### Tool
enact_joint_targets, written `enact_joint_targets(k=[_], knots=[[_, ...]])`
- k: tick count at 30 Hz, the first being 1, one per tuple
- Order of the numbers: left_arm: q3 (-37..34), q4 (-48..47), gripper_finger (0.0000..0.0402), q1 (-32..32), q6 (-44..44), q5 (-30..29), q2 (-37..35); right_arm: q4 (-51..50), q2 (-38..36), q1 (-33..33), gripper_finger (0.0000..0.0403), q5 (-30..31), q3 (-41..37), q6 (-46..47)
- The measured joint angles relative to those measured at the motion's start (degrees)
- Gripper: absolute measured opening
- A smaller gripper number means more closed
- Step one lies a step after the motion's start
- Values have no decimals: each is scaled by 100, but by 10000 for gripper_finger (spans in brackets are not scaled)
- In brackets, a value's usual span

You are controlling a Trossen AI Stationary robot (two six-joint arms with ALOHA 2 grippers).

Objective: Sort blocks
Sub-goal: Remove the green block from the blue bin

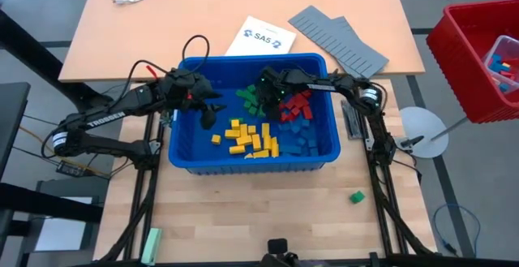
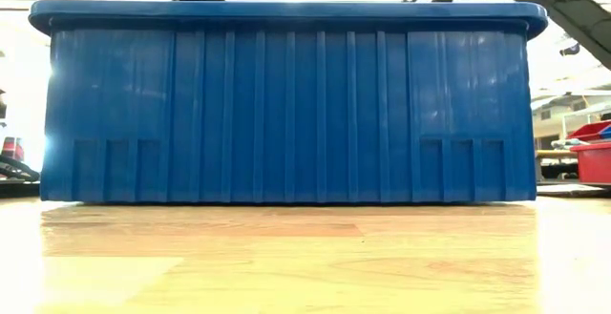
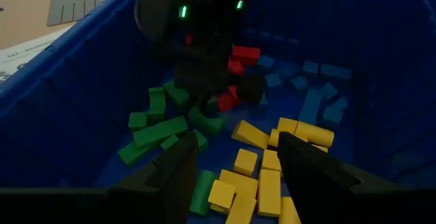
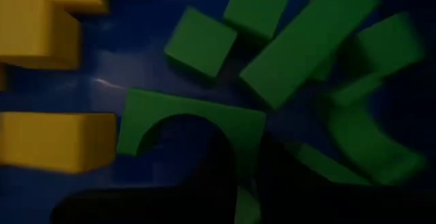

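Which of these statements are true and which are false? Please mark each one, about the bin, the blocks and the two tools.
1. The blue bin holds blocks grouped by colour. True.
2. A green block lies on the table outside the bin. True.
3. The left tool grips a yellow block. False: it is open, hovering above the yellow blocks.
4. The right tool is over the blue blocks. False: it is down at the green blocks.

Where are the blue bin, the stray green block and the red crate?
blue bin (image 1: 172,155): high view, bare left wall.
green block (image 1: 357,196): high view, its top face, on the table outside the bin.
red crate (image 1: 454,72): high view, left side wall.
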Motion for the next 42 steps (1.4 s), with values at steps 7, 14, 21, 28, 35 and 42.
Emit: enact_joint_targets(k=[7, 14, 21, 28, 35, 42], knots=[[0, -2, 211, 0, 9, 0, 0, -648, -1229, 249, 19, 275, 0, 182], [0, -8, 211, -2, 15, 0, 0, -1532, -2909, 801, 21, 279, 7, 1218], [0, -3, 211, -2, 15, 0, 0, -2458, -4132, 2001, 20, 256, 11, 2764], [0, -5, 211, -2, 15, -2, 0, -3056, -4643, 3573, 20, 310, 11, 4631], [0, 6, 211, 0, 70, -2, 0, -3895, -4476, 5210, 20, 822, 6, 6805], [2, 56, 211, -2, 170, -17, -2, -4312, -4248, 6230, 21, 1116, -635, 8265]])
